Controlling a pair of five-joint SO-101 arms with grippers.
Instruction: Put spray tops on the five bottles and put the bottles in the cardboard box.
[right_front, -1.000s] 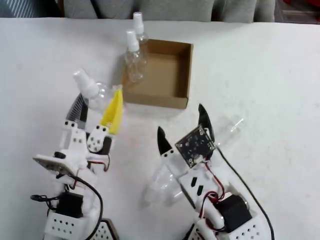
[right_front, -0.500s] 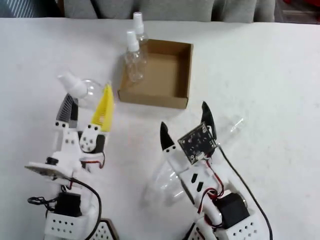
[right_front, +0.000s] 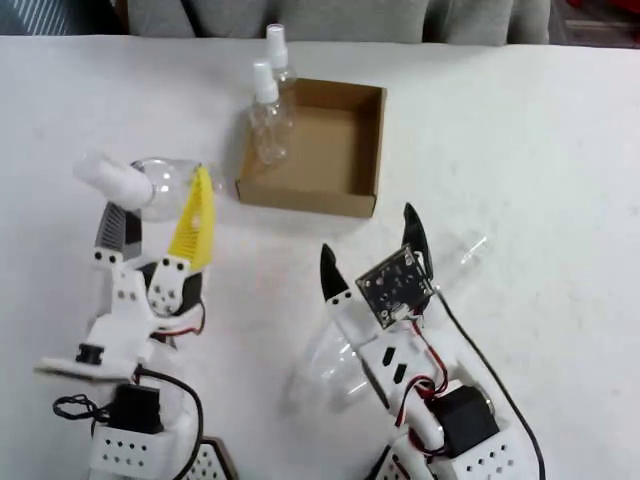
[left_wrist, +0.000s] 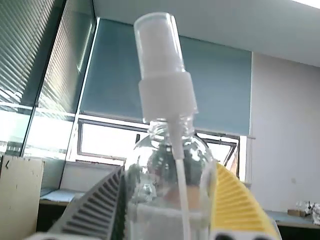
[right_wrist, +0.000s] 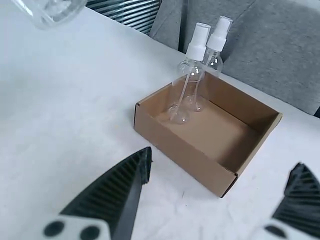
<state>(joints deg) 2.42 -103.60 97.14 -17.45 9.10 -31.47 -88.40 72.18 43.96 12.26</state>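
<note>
The left gripper (right_front: 155, 195) squeezes one clear bottle (right_front: 165, 180) between its grey and yellow fingers. The bottle has a white spray top (right_front: 105, 175) on it and is held up over the table (right_front: 520, 120), near the cardboard box (right_front: 378, 150). The right gripper (right_front: 365, 235) is wide open and holds nothing. Two bottles with tops (right_front: 268, 125) (right_front: 280, 60) stand in one corner of the box. Two more bottles (right_front: 325, 365) (right_front: 460, 255) lie on the table by the right arm.

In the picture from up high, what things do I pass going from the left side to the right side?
spray bottle held above the table → cardboard box → clear bottle lying on the table
</note>
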